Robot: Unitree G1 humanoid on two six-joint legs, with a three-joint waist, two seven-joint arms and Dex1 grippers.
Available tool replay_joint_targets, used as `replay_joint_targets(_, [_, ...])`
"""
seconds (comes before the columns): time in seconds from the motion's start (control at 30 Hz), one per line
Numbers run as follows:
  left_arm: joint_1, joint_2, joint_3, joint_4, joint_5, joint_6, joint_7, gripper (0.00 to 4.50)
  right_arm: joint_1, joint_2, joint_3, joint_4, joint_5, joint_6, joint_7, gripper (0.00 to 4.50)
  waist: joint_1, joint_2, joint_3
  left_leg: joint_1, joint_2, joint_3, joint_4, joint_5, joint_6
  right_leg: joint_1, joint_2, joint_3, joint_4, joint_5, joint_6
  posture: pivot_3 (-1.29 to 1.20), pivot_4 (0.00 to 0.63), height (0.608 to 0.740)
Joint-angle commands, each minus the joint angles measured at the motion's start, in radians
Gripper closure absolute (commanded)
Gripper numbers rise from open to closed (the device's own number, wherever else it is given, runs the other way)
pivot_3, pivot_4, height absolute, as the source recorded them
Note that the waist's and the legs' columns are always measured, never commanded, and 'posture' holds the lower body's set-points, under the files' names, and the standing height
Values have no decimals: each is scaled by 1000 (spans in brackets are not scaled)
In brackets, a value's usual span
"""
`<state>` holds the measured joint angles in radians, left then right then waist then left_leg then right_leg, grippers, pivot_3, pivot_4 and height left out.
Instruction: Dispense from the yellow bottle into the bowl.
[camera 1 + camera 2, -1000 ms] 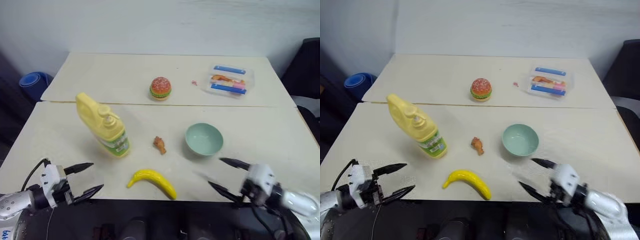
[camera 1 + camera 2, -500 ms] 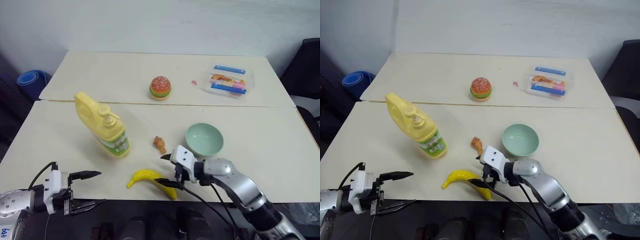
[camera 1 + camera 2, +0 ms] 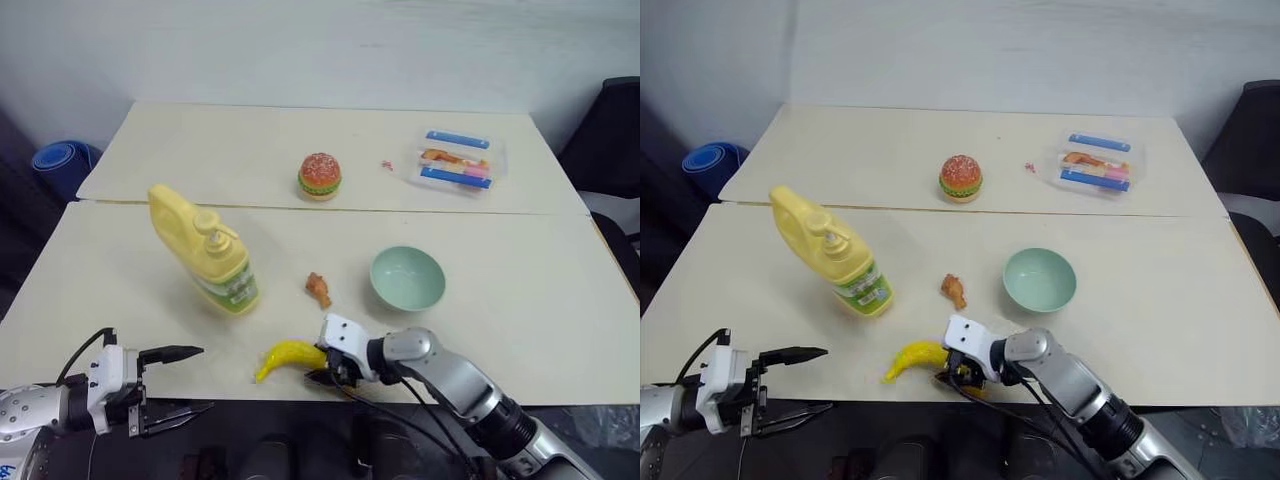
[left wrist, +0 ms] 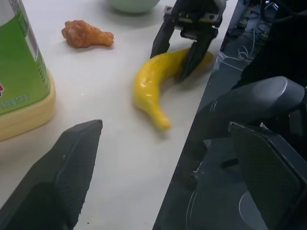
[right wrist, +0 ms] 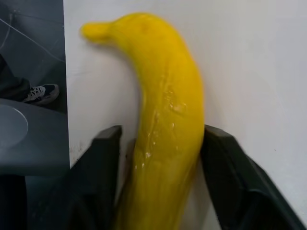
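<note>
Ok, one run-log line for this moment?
right gripper: straddling curved yellow banana | left gripper: open, idle | pale-yellow pump bottle: untouched | mint-green bowl: empty

Your right gripper (image 3: 322,365): white housing, two black fingers, silver-grey metallic forearm with black cables trailing. Your left gripper (image 3: 180,381): white block, black tapered fingers (image 4: 72,163) with textured pads, looped black cable, grey arm.

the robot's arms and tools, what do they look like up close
Both arms are silver-grey metal tubes with darker joints. Each ends in a white blocky wrist housing carrying a tool of two black, tapered fingers: the left tool, the right tool. Thin black cables loop from the left wrist and trail under the right forearm. The left tool's finger pads look finely textured.
</note>
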<state>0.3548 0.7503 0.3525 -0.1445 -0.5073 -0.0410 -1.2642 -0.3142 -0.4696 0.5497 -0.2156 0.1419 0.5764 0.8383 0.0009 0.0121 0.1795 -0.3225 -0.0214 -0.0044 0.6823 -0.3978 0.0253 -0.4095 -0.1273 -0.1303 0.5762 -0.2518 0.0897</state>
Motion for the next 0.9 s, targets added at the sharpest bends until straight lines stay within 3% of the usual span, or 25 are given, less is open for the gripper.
replay_joint_targets(0.03, [-37, -18, -22, -37, -18, 10, 24, 0, 45, -39, -118, -89, 93, -99, 78, 3338, 1, -2, -1, 0, 0, 0, 0, 0, 0, 0, 0, 0, 0, 0, 0, 0, 150, 740])
replay_joint_targets(0.13, [-69, -40, -54, -48, -14, 14, 40, 0, 111, -82, -274, -171, 216, -102, 119, 3515, 1, -2, -1, 0, 0, 0, 0, 0, 0, 1, 0, 0, 0, 0, 0, 0, 150, 740])
replay_joint_targets(0.27, [-99, -69, -94, -82, -21, 15, 48, 0, 213, -183, -635, -282, 489, 14, 142, 3515, 8, 0, 0, 0, 0, 0, 0, 0, 0, 2, 0, 0, -1, 1, 1, 0, 150, 740])
replay_joint_targets(0.37, [-131, -102, -135, -107, -40, 43, 67, 0, 293, -294, -915, -121, 479, -18, 142, 3515, 23, 0, 0, 2, 0, 0, 0, 0, 1, 3, 0, 1, -2, 1, 2, 0, 150, 740])
replay_joint_targets(0.43, [-149, -122, -161, -110, -30, 42, 80, 0, 309, -325, -1004, 36, 424, -99, 120, 3515, 28, -1, 0, 2, 0, 0, 0, -1, 1, 5, -1, 1, -3, 1, 2, 0, 150, 740])
replay_joint_targets(0.5, [-164, -139, -178, -101, -15, 30, 90, 0, 298, -334, -1028, 199, 341, -226, 98, 3515, 26, -1, 0, 3, 0, 1, 0, 0, 1, 5, 0, 1, -2, 1, 1, 0, 150, 740])
replay_joint_targets(0.6, [-185, -154, -200, -83, 2, 16, 95, 0, 214, -378, -958, 563, 119, -486, -14, 3515, 19, 1, 1, 4, 0, 2, 0, 0, 1, 5, 0, 2, -1, 1, 1, 0, 150, 740])
replay_joint_targets(0.73, [-221, -152, -194, -36, 8, -9, 93, 0, 52, -369, -857, 880, 27, -587, -22, 3515, -3, 5, 3, 4, 0, 10, 0, 1, 2, 6, 2, 8, 2, 1, 1, 0, 150, 740])
replay_joint_targets(0.77, [-227, -148, -188, -26, 5, -12, 93, 0, 29, -366, -848, 903, 24, -619, -10, 2797, -5, 7, 4, 4, 1, 10, 0, 2, 1, 6, 2, 8, 2, 1, 1, 0, 150, 740])
replay_joint_targets(0.9, [-229, -140, -150, -6, -11, -17, 104, 0, 11, -390, -848, 867, 65, -639, 74, 1431, -4, 8, 4, 5, 2, 11, 0, 2, 1, 6, 4, 9, 2, 1, 1, 0, 150, 740])
